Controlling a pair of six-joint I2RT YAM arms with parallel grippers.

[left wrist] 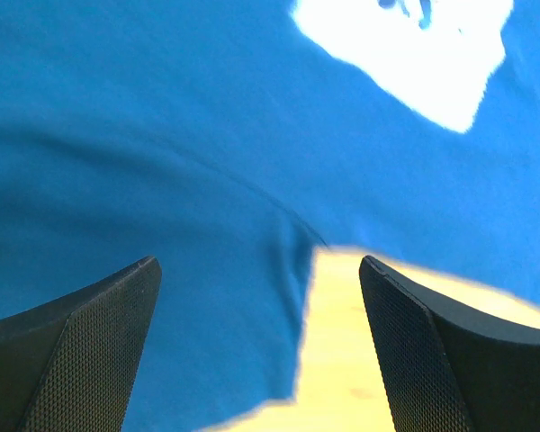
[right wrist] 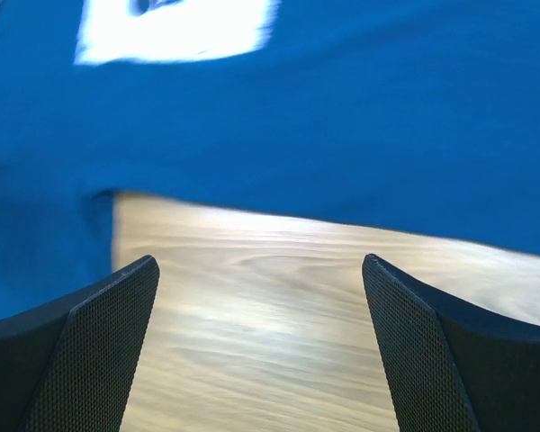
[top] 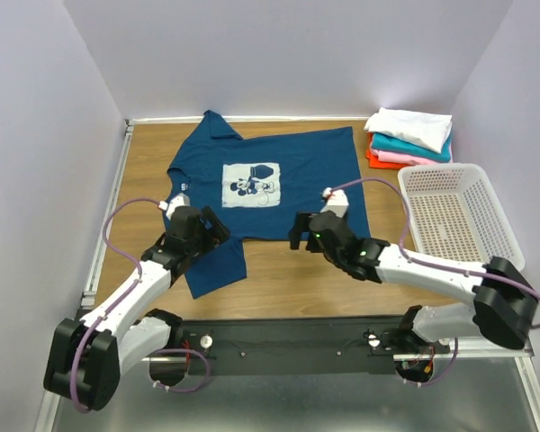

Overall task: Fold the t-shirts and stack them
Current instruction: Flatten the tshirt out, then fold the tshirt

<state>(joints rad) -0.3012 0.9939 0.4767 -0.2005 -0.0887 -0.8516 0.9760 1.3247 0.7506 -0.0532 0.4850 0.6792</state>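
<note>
desk [top: 279, 270] holds the navy tee [top: 297, 180] spread flat mid-desk, print up, not yet folded. folded stack [top: 409, 135] sits far right, so navy fold + stacking are left. arms reach low at near side edge: left end effector [top: 207, 227] by sleeve, right end effector [top: 299, 236] at side edge, both spread wide, empty.

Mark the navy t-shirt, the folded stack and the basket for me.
navy t-shirt [top: 315, 171]: top external view, plain body cloth, right half.
folded stack [top: 412, 124]: top external view, its white top layer.
basket [top: 439, 168]: top external view, its far rim.
</note>
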